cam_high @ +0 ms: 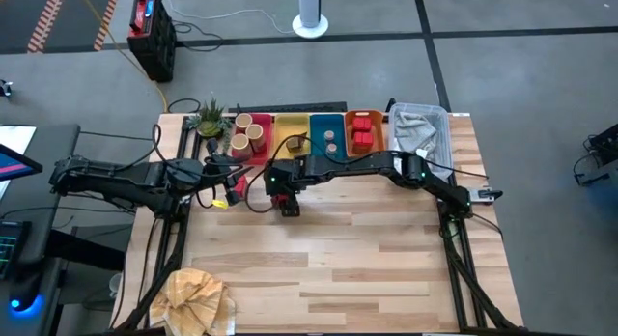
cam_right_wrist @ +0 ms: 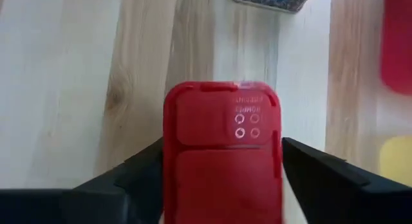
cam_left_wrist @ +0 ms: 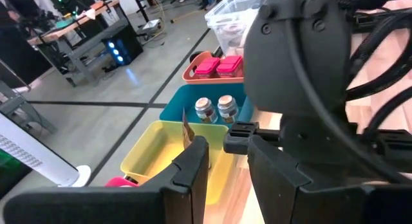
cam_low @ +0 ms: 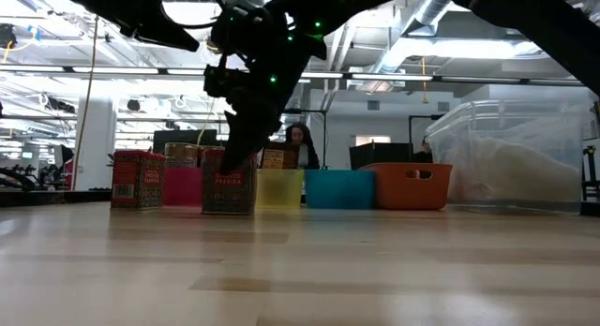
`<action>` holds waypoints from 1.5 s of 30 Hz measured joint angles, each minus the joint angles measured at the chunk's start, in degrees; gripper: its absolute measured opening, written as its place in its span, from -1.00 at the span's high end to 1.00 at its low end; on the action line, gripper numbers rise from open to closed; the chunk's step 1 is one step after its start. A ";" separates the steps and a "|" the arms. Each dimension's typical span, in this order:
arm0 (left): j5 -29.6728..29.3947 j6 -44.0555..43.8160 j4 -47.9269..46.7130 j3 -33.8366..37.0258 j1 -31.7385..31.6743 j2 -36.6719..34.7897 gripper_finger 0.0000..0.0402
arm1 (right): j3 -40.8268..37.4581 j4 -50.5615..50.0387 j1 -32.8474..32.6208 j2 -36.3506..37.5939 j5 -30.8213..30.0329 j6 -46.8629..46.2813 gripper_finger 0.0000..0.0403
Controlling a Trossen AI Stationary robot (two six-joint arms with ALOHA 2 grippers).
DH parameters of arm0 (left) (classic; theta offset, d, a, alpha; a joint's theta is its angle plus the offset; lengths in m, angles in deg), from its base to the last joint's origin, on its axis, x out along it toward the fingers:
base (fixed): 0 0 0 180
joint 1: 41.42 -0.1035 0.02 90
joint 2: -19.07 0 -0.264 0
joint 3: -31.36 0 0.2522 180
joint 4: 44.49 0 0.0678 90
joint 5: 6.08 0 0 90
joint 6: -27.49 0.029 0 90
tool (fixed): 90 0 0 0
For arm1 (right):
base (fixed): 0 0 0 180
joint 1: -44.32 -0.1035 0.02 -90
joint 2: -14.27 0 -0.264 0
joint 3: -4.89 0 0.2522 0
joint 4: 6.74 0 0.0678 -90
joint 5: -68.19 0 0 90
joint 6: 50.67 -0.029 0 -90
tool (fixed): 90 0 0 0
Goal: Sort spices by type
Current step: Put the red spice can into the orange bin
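Three tan cylinders [cam_high: 247,131], two round tins [cam_high: 329,139]

bins [cam_high: 290,133] behind, bare tabletop [cam_high: 338,268] ahead

Looking like an industrial lab/open workshop: exposed ceiling ducts [cam_low: 427,12] w/ strip lights running overhead, grey concrete floor [cam_high: 502,13], workbenches [cam_left_wrist: 77,31] standing behind, person [cam_low: 300,143] sitting at monitors.

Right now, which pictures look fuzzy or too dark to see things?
Right wrist view: the red pack fills the lower middle of the picture, its near end soft, its small print blurred. Low view: the right gripper is a dark shape against bright ceiling lights. Left wrist view: the grey-brown tins look sharp.
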 joint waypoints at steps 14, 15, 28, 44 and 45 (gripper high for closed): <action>0.00 -0.33 0.00 0.00 0.00 0.01 0.50 | 0.03 -12.05 -0.09 2.17 -1.60 2.69 -0.17; 0.00 -0.33 0.00 0.00 0.00 0.00 0.50 | -0.01 -14.74 -0.09 3.00 -2.81 2.93 -0.17; -0.02 2.11 2.01 0.00 0.00 0.00 0.50 | -0.04 -39.93 3.83 17.33 -16.52 -3.85 -0.17; 0.00 2.47 1.60 0.00 0.00 0.02 0.50 | -30.09 -26.37 15.96 36.59 -17.89 3.13 -0.17; -0.02 2.27 1.57 0.00 0.00 0.02 0.50 | -31.59 -25.29 16.50 36.95 -18.29 3.77 -0.17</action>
